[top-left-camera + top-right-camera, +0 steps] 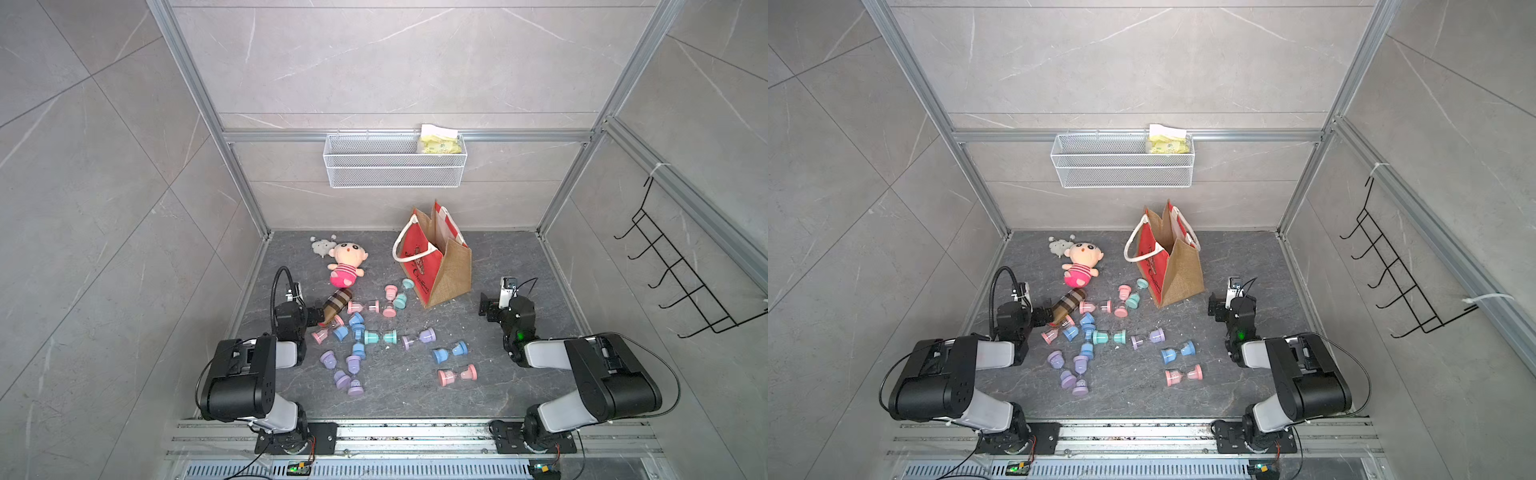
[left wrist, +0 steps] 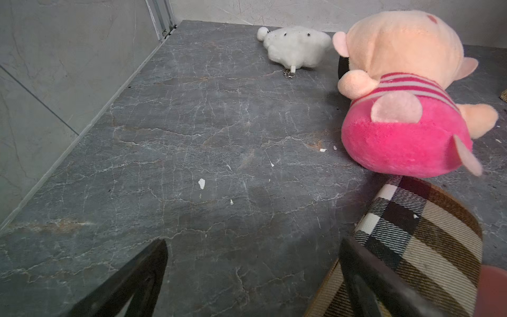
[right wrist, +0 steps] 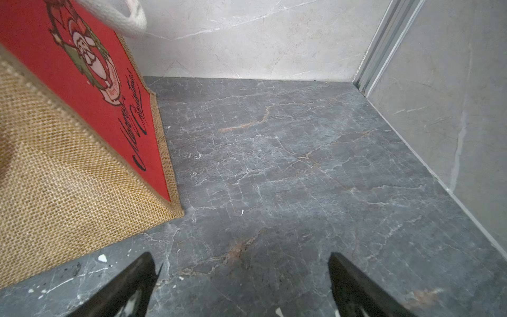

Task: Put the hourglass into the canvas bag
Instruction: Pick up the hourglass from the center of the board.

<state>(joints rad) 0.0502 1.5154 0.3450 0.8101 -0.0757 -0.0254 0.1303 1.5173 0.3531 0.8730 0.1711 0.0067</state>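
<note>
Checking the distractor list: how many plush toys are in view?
2. The pink doll lies left of the canvas bag; the small white plush sits by its head, nearer the back corner. The bag's inside is partly unseen.

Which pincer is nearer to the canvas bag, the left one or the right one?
Right. The right pincer is open beside the canvas bag, at its burlap side; the left pincer is left of the scattered hourglasses, by the plaid roll.

On canvas bag [image 3: 68, 82] red panel, blk script: "Merry Christmas".
</note>
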